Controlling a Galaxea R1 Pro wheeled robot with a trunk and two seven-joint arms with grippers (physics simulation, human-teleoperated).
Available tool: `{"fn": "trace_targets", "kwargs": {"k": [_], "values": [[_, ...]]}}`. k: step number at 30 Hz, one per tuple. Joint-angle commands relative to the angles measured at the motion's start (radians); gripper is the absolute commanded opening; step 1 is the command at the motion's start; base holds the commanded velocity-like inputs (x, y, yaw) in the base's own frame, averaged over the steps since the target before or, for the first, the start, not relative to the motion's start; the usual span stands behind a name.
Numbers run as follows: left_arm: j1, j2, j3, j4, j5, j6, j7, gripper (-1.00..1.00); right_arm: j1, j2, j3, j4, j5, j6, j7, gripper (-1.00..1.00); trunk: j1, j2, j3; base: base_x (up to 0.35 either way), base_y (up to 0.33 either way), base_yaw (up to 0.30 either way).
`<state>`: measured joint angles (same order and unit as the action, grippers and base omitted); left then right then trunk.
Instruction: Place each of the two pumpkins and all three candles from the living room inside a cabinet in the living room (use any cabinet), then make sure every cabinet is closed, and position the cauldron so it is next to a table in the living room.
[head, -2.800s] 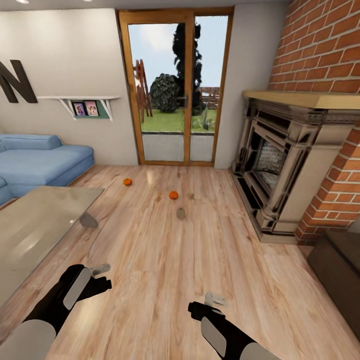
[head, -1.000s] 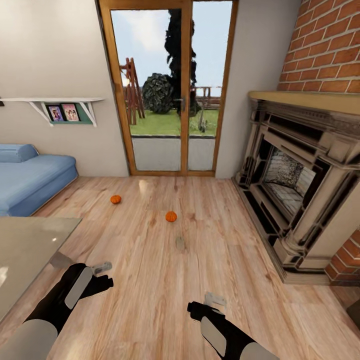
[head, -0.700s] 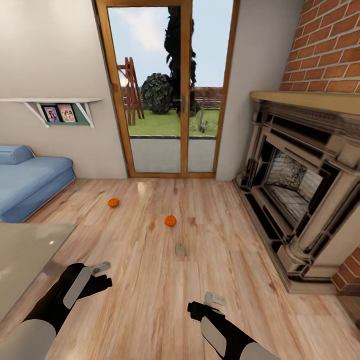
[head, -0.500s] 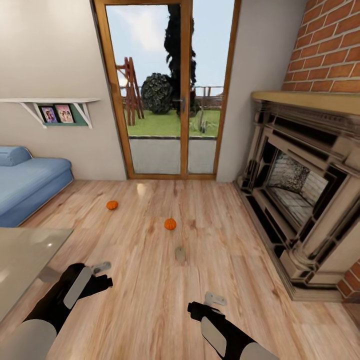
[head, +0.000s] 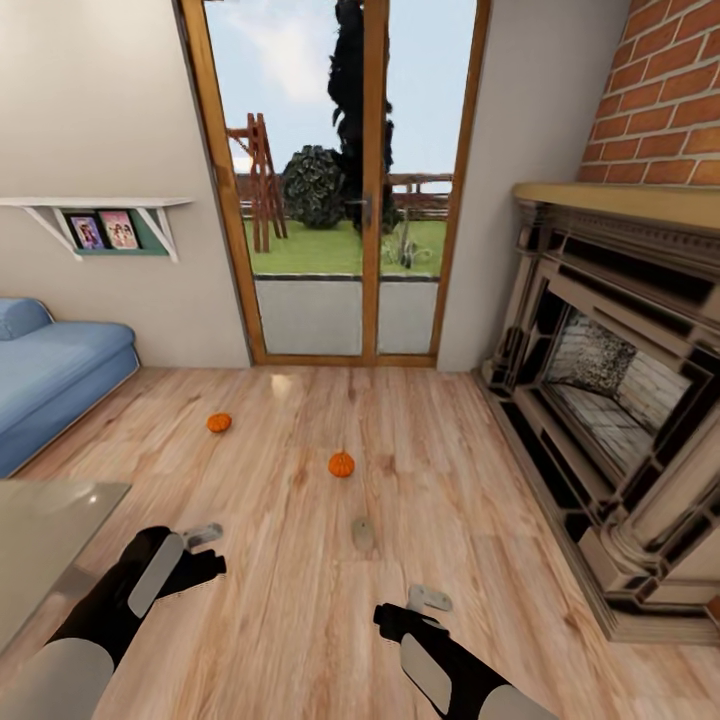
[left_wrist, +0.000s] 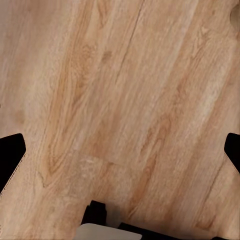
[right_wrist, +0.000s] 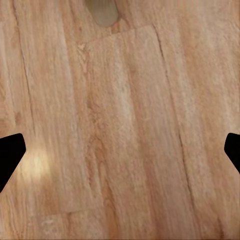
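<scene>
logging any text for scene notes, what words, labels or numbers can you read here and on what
No readable text anywhere.
The two framed pictures on the wall shelf are too small and blurred to tell whether they carry words.
The pumpkins, the candle and the fireplace bear no labels.

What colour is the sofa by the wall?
Blue; the cushioned sofa shows best in the head view.

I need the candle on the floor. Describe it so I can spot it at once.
Start at the glass garden door and come down the wooden floor past the nearer pumpkin. The candle is next, a stubby tan cylinder, not round or orange.
</scene>
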<state>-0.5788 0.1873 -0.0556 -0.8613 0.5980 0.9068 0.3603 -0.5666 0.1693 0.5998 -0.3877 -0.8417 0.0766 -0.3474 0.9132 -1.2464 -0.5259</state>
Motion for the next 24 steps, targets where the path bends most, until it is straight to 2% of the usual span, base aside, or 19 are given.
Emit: {"fn": "trace_targets", "kwargs": {"k": [1, 15, 24], "values": [[0.0, 0.001, -0.004, -0.001, 0.011, 0.001, 0.009, 1.0, -0.001, 0.0, 0.008, -0.002, -0.004, 0.004, -0.008, 1.0, 0.001, -0.001, -0.001, 0.31, 0.131, 0.0], [-0.001, 0.002, -0.001, -0.003, 0.011, 0.001, 0.009, 1.0, -0.001, 0.002, 0.008, -0.001, -0.004, 0.002, -0.008, 1.0, 0.001, -0.001, -0.001, 0.302, 0.121, 0.0], [-0.001, 0.003, -0.001, -0.003, 0.013, 0.001, 0.009, 1.0, -0.001, 0.002, 0.008, 0.0, -0.004, 0.0, -0.008, 1.0, 0.001, -0.001, -0.001, 0.289, 0.017, 0.0]]}}
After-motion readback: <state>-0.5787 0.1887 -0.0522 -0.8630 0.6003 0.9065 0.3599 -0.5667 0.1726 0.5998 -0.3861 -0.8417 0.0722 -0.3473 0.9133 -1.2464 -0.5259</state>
